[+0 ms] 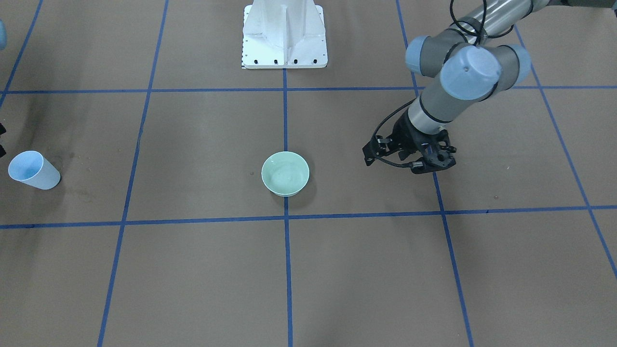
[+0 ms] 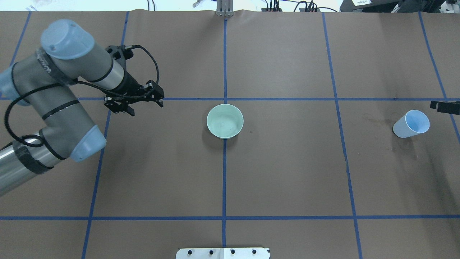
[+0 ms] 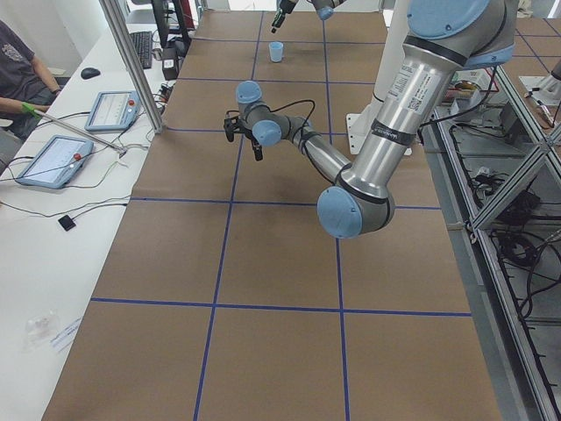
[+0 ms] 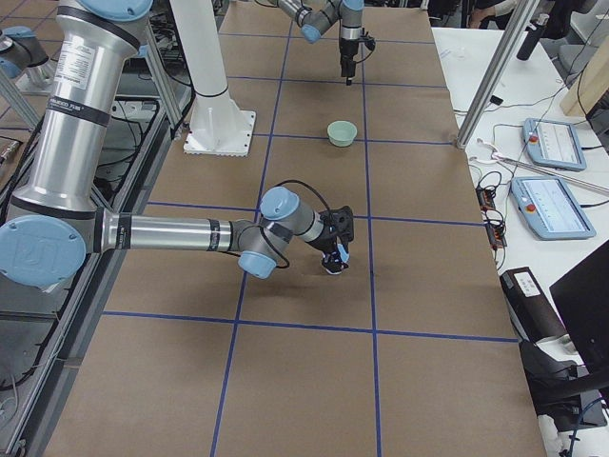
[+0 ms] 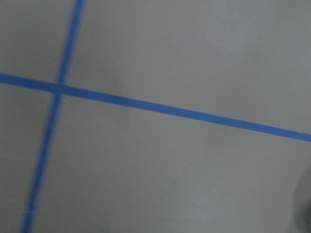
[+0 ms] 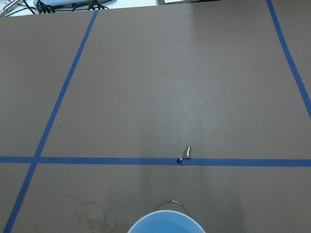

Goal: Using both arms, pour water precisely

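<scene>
Bowl [image 2: 235, 123] round, glossy, perhaps ceramic; cup [image 2: 409, 126] tapered.

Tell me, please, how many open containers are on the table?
2: a pale green bowl at the centre of the table, and a pale blue cup near its end on the robot's right.

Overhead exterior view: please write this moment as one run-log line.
left gripper open, empty, apart from green bowl | right gripper beside blue cup, state unclear | cup standing on table
</scene>
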Action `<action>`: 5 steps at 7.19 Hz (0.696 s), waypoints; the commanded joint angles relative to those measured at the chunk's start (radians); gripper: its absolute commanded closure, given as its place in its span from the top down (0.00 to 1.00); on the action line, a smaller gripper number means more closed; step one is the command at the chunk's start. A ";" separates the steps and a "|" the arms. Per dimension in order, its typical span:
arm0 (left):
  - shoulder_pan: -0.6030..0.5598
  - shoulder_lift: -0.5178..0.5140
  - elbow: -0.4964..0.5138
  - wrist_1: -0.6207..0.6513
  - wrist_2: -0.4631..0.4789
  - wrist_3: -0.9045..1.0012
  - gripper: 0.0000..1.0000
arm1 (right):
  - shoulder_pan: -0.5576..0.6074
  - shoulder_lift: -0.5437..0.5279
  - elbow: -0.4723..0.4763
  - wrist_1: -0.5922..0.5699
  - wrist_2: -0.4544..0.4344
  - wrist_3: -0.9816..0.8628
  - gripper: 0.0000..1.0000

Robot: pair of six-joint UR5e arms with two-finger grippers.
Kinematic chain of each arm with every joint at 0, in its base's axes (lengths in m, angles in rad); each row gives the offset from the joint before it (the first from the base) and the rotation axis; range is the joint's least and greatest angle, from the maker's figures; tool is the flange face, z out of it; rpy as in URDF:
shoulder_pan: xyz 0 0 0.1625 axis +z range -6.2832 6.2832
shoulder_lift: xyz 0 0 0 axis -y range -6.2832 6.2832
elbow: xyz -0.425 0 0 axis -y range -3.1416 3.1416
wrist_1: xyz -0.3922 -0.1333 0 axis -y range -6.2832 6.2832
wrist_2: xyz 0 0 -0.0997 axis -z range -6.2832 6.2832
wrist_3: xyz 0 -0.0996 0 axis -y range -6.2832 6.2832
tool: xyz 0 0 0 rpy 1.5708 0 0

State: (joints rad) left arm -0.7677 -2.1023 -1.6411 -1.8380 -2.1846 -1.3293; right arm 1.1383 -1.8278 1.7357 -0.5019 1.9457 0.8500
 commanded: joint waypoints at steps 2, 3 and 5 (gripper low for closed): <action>0.122 -0.189 0.174 -0.004 0.132 -0.047 0.99 | 0.278 0.126 0.004 -0.327 0.371 -0.268 0.99; 0.155 -0.194 0.179 -0.004 0.158 -0.047 0.99 | 0.308 0.143 0.005 -0.369 0.419 -0.294 0.99; 0.183 -0.200 0.182 -0.007 0.169 -0.047 0.93 | 0.308 0.145 0.004 -0.371 0.414 -0.295 0.99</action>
State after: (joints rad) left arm -0.6019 -2.2943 -1.4649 -1.8435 -2.0248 -1.3757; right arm 1.4380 -1.6887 1.7400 -0.8606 2.3491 0.5617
